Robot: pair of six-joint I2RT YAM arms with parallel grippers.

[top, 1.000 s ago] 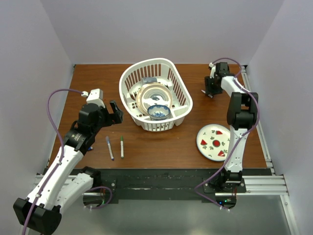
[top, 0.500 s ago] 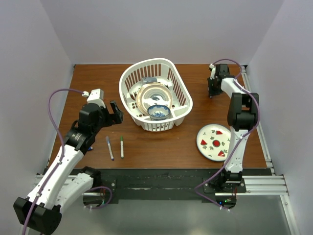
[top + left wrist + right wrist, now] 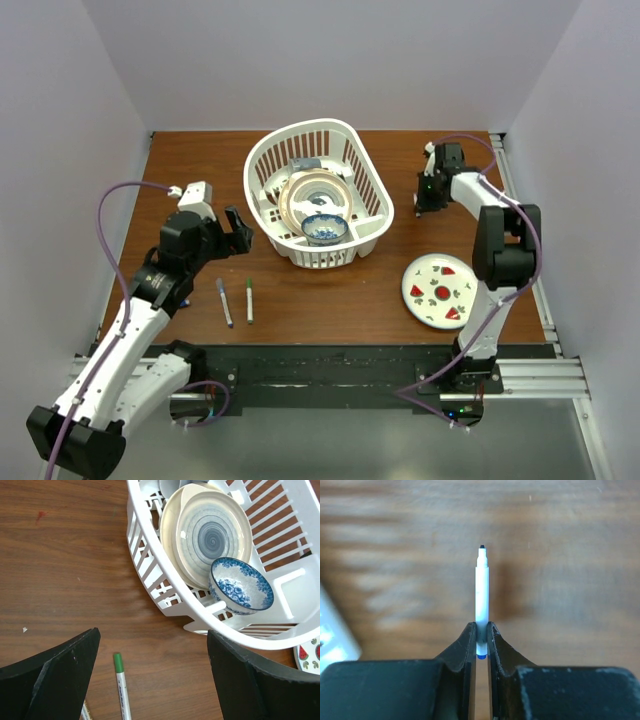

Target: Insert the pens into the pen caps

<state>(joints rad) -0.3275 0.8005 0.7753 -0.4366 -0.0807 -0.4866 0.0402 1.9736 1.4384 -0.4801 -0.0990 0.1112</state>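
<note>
Pen (image 3: 481,595) clamped in the right gripper (image 3: 481,628), out at the far right of the table (image 3: 190,160), with the fingers closed tight on the barrel just above its blue tail end. The barrel runs straight out ahead of the fingers, in line with the wrist, with the bare dark tip leading (so the writing end is the free one, which is what a cap needs). Whether it is clear of the wood I can't say for sure; the background in the wrist view is blurred.

Over on the other side, the left gripper (image 3: 228,232) is spread wide with nothing in it, hanging beside the basket (image 3: 262,200). Just on its near side lie the green-ended pen (image 3: 120,690) and, close alongside, the other pen (image 3: 224,302), not touching, both with their long axes running roughly near to far. In the left wrist view the green-ended pen sits low between the open fingers, green end toward the basket. Whether that green bit is a cap or just the tail, I can't tell.

Left arm is plainly the nearer one to that pair; the right is well apart, across the basket.

Loose caps? I can pick out what looks like one, small and blue, partly hidden by the left arm. My read is that any cap has to meet the held pen head-on, along its axis, from the tip side.
</note>
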